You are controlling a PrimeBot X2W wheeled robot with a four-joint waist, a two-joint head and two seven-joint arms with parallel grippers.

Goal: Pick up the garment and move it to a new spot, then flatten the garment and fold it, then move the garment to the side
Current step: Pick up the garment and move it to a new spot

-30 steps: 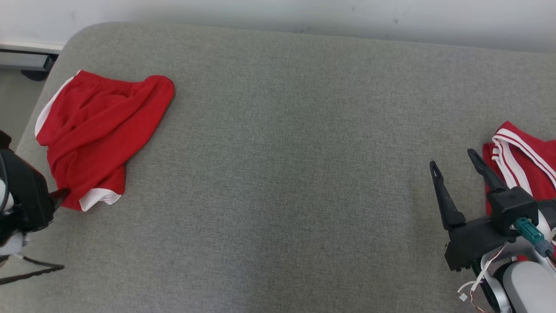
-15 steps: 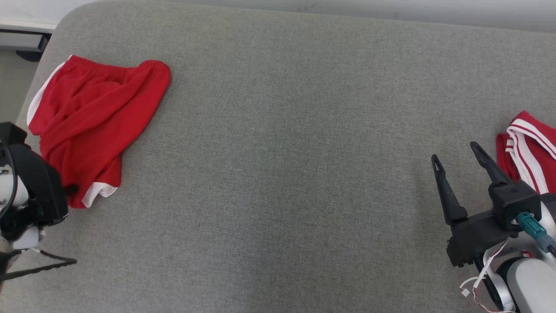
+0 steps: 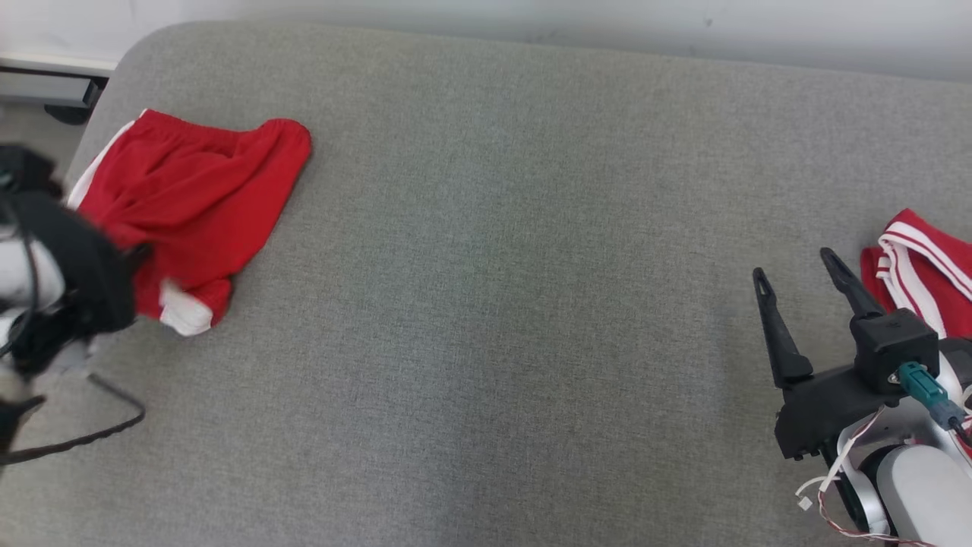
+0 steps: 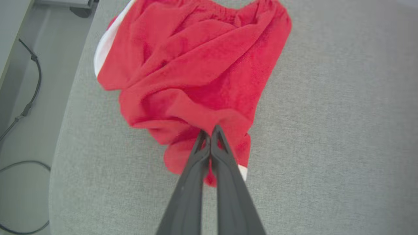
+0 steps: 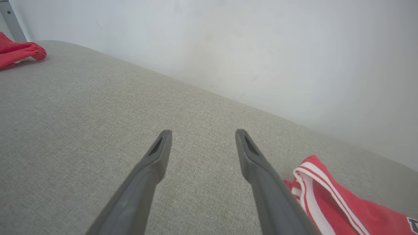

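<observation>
Left tool (image 4: 210, 132) is pinching the near edge of the red garment (image 4: 196, 65), its two dark fingers pressed together with a fold of cloth caught between the tips. The fabric is bunching into deep creases around that pinch, and a small patch of white trim is peeking out just beside the right-hand finger. In the head view the left arm is showing as a dark blur at the left edge, overlapping the garment's lower left corner (the fingertips themselves are too smeared there to make out).

The garment is lying crumpled at the far left of the grey fabric-covered worktop (image 3: 493, 266), close to its rounded corner, with a white band running along its left side and its gathered waistband pointing toward the wall (image 5: 261, 49). Beyond that corner, a dark cable (image 4: 32, 81) is trailing across the floor (image 4: 19, 137).

The right tool (image 3: 793, 267) is hovering over the worktop at the lower right, well apart from the garment, its fingers spread wide and gripping nothing. Just beside its outer finger, a second red piece with white stripes (image 3: 923, 258) is lying at the right edge of the worktop; whether the finger is touching it cannot be told.
</observation>
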